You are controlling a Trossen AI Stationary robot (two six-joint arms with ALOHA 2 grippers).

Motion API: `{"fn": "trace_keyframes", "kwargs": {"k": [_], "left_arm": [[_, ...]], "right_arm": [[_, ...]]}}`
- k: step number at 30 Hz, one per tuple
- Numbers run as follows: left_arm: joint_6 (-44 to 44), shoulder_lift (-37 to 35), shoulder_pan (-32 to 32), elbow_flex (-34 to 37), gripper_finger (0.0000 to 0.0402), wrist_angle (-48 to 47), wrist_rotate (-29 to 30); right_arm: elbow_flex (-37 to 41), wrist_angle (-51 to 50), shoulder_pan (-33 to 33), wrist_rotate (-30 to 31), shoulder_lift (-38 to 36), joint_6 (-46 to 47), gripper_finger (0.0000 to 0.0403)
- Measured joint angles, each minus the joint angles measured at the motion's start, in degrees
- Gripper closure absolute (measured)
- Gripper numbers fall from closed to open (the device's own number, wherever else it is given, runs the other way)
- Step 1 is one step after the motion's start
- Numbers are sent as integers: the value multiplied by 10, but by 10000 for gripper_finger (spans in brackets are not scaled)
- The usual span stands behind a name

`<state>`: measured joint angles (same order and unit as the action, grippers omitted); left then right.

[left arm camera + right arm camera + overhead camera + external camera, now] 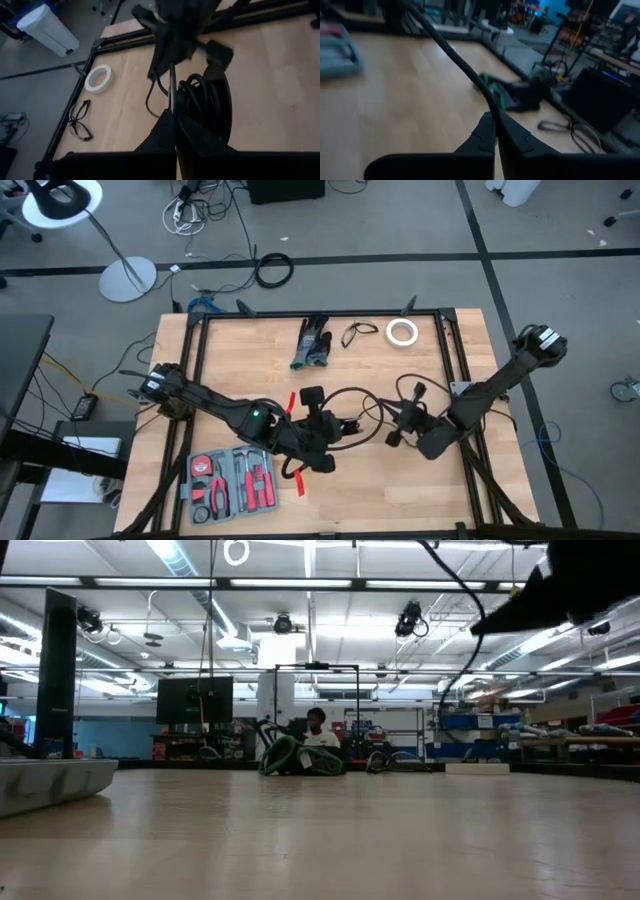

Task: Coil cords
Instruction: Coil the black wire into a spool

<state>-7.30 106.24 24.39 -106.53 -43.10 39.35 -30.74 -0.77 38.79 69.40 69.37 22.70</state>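
One black cord (365,412) is stretched across the bench (400,370) between the left gripper (322,442) and right gripper (405,425), both jaws clamped on it.

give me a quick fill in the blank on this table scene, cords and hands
1. Both hands are shut on a black ____.
2. The white tape roll lies beside the ____ near the table's far edge.
3. The open tool case sits nearest the ____ arm.
4. The left hand and the right hand are held ____ the table.

Missing words: cord; glasses; left; above
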Motion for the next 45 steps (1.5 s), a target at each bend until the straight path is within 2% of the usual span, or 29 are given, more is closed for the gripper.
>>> {"fn": "trace_keyframes", "kwargs": {"k": [6, 10, 15, 21, 30, 38, 45], "left_arm": [[2, 1, -13, 25, 401, -3, 7], [-8, 1, -23, 42, 401, -20, 45], [-8, 1, -41, 58, 402, -15, 56], [3, 1, -67, 75, 401, 26, 58], [52, 1, -75, 77, 402, 131, 62], [72, 1, -73, 77, 402, 207, 63], [100, 1, -67, 77, 402, 286, 41]], "right_arm": [[0, 140, 26, 42, -43, -151, 401], [0, 253, 54, 43, -52, -261, 401], [-3, 348, 78, 42, -49, -327, 401], [-58, 338, 80, 7, -14, -339, 400], [-151, 335, 49, -46, 92, -350, 400], [-190, 343, 43, -17, 166, -379, 400], [-190, 352, 42, 22, 177, -410, 401]]}}
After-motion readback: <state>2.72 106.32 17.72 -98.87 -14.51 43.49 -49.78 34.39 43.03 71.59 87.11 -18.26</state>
